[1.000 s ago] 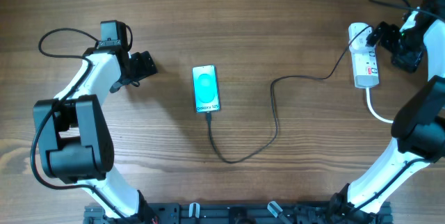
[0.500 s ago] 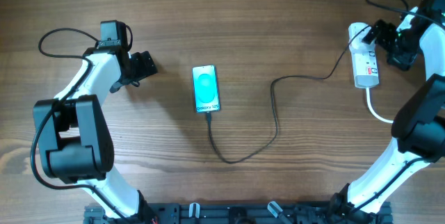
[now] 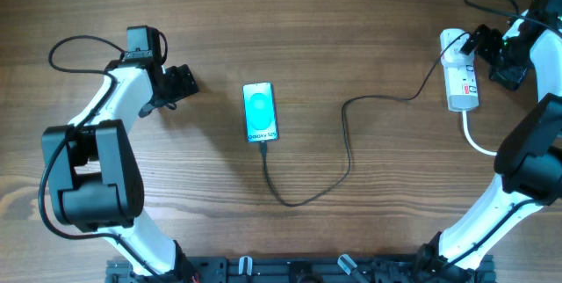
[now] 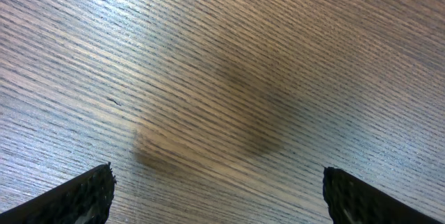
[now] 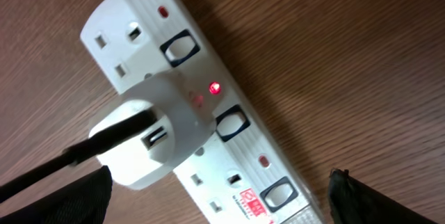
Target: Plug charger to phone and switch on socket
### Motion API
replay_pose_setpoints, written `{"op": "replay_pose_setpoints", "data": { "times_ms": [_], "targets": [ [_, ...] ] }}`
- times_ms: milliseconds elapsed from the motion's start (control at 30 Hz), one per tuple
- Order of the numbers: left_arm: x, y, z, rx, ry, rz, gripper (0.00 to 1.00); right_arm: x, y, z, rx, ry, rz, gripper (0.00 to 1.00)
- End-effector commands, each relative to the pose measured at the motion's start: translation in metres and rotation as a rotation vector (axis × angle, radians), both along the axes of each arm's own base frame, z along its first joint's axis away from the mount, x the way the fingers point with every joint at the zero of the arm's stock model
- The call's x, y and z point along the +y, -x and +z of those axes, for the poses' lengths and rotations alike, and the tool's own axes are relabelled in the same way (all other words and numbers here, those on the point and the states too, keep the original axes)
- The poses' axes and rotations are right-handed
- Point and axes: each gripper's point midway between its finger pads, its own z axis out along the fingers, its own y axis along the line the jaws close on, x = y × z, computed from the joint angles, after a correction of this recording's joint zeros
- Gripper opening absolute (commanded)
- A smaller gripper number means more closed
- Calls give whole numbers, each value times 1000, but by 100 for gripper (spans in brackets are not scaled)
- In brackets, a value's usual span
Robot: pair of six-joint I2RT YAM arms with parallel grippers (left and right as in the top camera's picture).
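Starting at the left, the left gripper [image 3: 180, 83] hovers low over bare table [image 3: 351, 19], its jaws spread wide and holding nothing. In the left wrist view only the two dark fingertips [image 4: 76, 196] show at the lower corners, with wood grain between them. The phone [image 3: 261, 112] lies flat just right of this gripper, apart from it, with its screen up and lit blue-green and its long side running away from the robot.

From the phone's near edge the charger [image 3: 347, 142] leaves as a thin black cable. It dips toward the robot, loops round to the right, climbs and then bends over to the socket [image 3: 463, 81] at the far right of the table. Its connector meets the phone's bottom edge, though whether it is fully seated is too small to tell.

The socket lies lengthwise, its thick white cord [image 3: 474, 138] curling off the near end. The right gripper [image 3: 481, 44] hangs over the socket's far end, touching nothing, jaws wide apart. In the right wrist view the socket sits directly under those jaws. The charger's black end runs into a white adapter [image 5: 149, 137] plugged into the socket. A small red lamp [image 5: 214, 87] glows just beside the adapter, above a white rocker switch in a black frame.
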Motion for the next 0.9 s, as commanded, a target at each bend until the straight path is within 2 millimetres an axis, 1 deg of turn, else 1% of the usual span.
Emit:
{"op": "replay_pose_setpoints", "data": {
  "times_ms": [0,133,267,367,467,567,633,700,733,833,867],
  "targets": [
    [4,-5,5,-13,-19,-11,100,-5,-2,1,1,27,-30,100],
    [4,-4,5,-12,-19,-11,100,-1,-4,2,-3,24,-21,100],
    [5,-4,5,-12,-20,-10,100,-2,-3,-1,4,33,-24,100],
    [4,-5,5,-13,-19,-11,100,-6,2,-13,39,50,-32,100],
    [5,-5,5,-13,-20,-10,100,-15,11,-34,108,92,-48,100],
    [5,-5,5,-13,-20,-10,100,-13,16,-52,146,80,-50,100],
    [5,-5,5,-13,-20,-10,100,-11,19,-58,165,68,-48,100],
    [4,-5,5,-13,-19,-11,100,-8,15,-52,144,47,-40,100],
    [5,-4,5,-12,-20,-10,100,-4,9,-44,113,23,-29,100],
    [5,-4,5,-12,-20,-10,100,1,-4,-4,23,0,24,100],
    [5,-4,5,-12,-20,-10,100,0,-6,5,7,10,31,100]
  ]
}}
